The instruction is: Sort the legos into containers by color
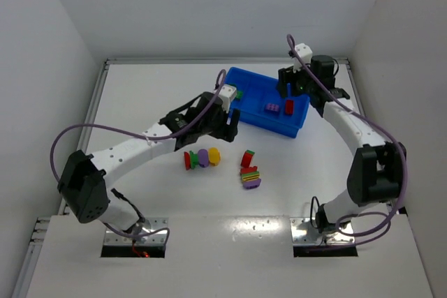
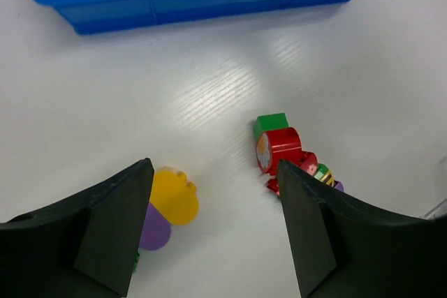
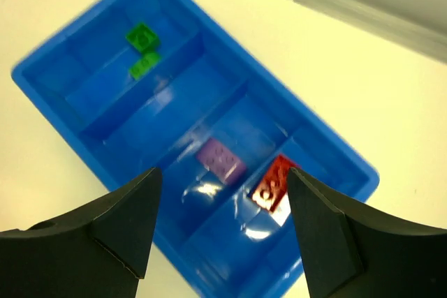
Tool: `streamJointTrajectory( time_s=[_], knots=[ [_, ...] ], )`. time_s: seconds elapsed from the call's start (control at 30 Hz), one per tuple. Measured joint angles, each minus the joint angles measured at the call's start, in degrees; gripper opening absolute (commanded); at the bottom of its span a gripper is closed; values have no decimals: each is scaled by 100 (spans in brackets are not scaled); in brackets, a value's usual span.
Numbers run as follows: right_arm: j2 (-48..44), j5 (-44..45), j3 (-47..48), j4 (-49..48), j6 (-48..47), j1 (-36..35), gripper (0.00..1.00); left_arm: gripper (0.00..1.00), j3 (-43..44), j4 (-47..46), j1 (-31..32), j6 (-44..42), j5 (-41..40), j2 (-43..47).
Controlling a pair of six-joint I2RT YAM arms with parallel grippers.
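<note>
Left wrist view: my L gripper [image 2: 213, 172] hangs wide, empty, above loose legos [image 2: 279, 150] on the table [image 2: 209, 95], yellow brick [image 2: 174, 197] beside one finger, bin [image 2: 209, 1] ahead; R gripper [image 3: 223, 176], also wide, empty, hangs over the bin, so L is nearer.

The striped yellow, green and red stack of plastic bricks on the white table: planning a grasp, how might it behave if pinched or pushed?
The striped stack probably stays stiff, being hard plastic, though its seams suggest it could split. Low-lying on the glossy white table, it likely slides rather than tips.
</note>
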State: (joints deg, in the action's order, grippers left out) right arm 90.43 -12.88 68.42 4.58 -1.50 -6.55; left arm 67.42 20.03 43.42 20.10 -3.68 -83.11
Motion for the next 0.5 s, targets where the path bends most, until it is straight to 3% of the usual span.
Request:
streamJointTrajectory(
  time_s=[0.2, 0.5],
  knots=[
    [-474, 98, -811, 225, -4, 142, 73, 75, -247, 2, 520, 809, -789, -214],
    [-1725, 120, -1764, 369, -48, 295, 73, 74, -623, -116, 1353, 1086, -831, -442]
  ],
)
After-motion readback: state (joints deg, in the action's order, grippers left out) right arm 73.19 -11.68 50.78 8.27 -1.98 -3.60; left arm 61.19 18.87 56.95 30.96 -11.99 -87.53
